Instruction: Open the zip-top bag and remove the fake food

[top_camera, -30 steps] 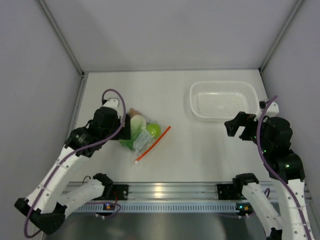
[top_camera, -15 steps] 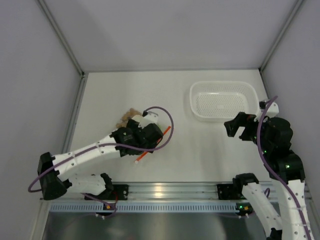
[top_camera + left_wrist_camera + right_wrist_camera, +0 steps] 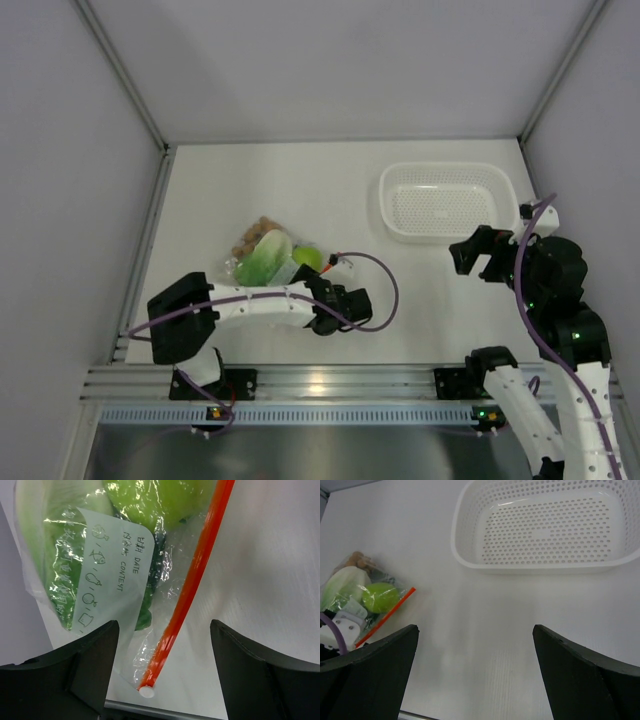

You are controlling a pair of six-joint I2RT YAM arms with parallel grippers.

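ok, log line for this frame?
left gripper open, astride zip strip end of bag | right gripper open, hovering near basket | food inside bag | step: pre-grasp

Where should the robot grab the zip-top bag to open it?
Probably the white-tipped end of the orange zip strip, coming in along it from that end: it lies straight, clear of the fake food, and the open left end effector straddles it.

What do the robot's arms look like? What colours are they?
The left arm and the right arm are both made of white tubes joined by chunky black joints. A thin purple cable loops along each one. Each arm ends in a black pincer with two fingers. The left pincer and the right pincer have broad, dark, wedge-shaped fingers.
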